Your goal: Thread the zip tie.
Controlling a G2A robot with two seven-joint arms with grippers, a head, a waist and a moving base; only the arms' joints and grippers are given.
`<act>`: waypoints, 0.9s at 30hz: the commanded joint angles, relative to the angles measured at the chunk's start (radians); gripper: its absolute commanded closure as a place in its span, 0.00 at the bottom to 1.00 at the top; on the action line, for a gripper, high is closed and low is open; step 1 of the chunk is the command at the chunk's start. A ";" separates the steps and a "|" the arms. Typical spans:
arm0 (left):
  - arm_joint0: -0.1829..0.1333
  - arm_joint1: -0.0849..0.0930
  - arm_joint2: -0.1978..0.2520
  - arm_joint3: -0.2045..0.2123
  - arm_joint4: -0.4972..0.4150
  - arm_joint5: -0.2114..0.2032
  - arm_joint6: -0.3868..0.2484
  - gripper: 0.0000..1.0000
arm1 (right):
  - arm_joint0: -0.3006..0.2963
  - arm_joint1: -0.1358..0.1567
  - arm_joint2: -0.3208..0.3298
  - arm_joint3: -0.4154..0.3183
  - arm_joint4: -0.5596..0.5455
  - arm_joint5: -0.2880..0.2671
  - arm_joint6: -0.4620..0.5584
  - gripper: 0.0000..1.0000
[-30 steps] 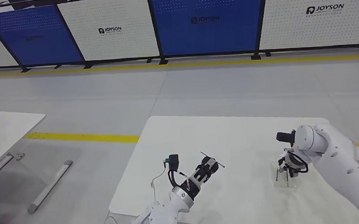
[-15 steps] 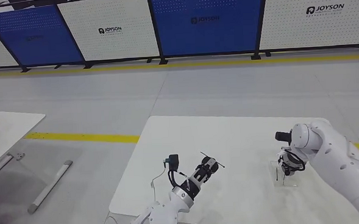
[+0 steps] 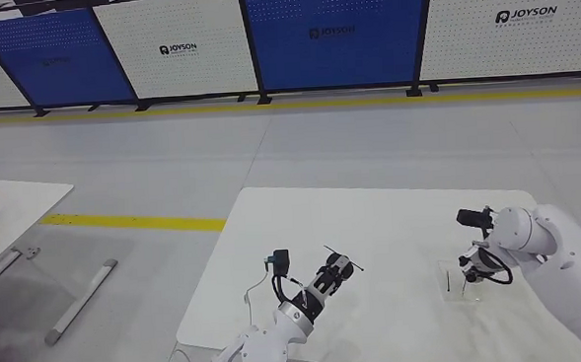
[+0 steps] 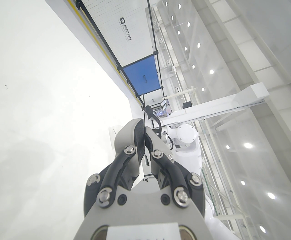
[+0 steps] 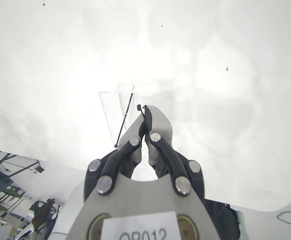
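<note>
My left gripper [image 3: 338,270] sits over the middle of the table, shut on a thin black zip tie [image 3: 353,265]. In the left wrist view the zip tie [image 4: 144,112] sticks out past the closed fingertips [image 4: 136,131]. My right gripper [image 5: 144,113] hovers at the right side of the table, shut on a second zip tie whose small black head [image 5: 139,107] pokes out at the tips. Just beside it a third black zip tie [image 5: 124,119] lies slanted in a clear holder [image 5: 106,109]. From above, the right gripper's fingers are over the right part of that holder [image 3: 453,273].
The white table [image 3: 391,215] is bare between the two arms. A grey floor with a yellow line lies beyond its far edge, and another white table [image 3: 15,205] stands at far left.
The right arm has shifted slightly, shutting its gripper on a zip tie at the clear holder. The left arm has kept still.
</note>
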State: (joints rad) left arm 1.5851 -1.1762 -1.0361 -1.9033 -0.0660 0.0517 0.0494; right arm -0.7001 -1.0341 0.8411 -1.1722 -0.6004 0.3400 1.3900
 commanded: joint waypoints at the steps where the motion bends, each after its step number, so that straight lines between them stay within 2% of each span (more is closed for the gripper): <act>1: 0.000 0.000 0.000 0.000 0.000 0.000 0.000 1.00 | -0.043 0.017 0.053 -0.054 -0.007 0.000 0.000 1.00; 3: 0.000 0.000 0.000 0.000 0.000 0.000 0.000 1.00 | -0.075 0.027 0.096 -0.082 -0.007 0.000 -0.001 1.00; 16: 0.000 0.000 0.000 0.000 0.000 0.000 0.000 1.00 | -0.080 0.027 0.099 -0.085 0.002 -0.008 -0.019 1.00; 20: 0.000 0.000 0.000 0.000 0.000 0.000 0.000 1.00 | -0.124 0.037 0.177 -0.119 0.069 -0.029 -0.130 1.00; 23: 0.000 0.000 0.000 0.000 0.000 0.000 0.000 1.00 | -0.199 0.053 0.271 -0.204 0.142 -0.045 -0.227 1.00; 25: 0.000 0.000 0.000 0.000 0.000 0.000 0.000 1.00 | -0.259 0.064 0.322 -0.267 0.187 -0.086 -0.261 1.00; 27: 0.000 0.000 0.000 0.000 0.000 0.000 0.000 1.00 | -0.273 0.066 0.332 -0.277 0.194 -0.092 -0.264 1.00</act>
State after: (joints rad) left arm 1.5851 -1.1762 -1.0361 -1.9033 -0.0660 0.0517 0.0494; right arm -0.9702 -0.9683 1.1704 -1.4474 -0.4080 0.2497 1.1245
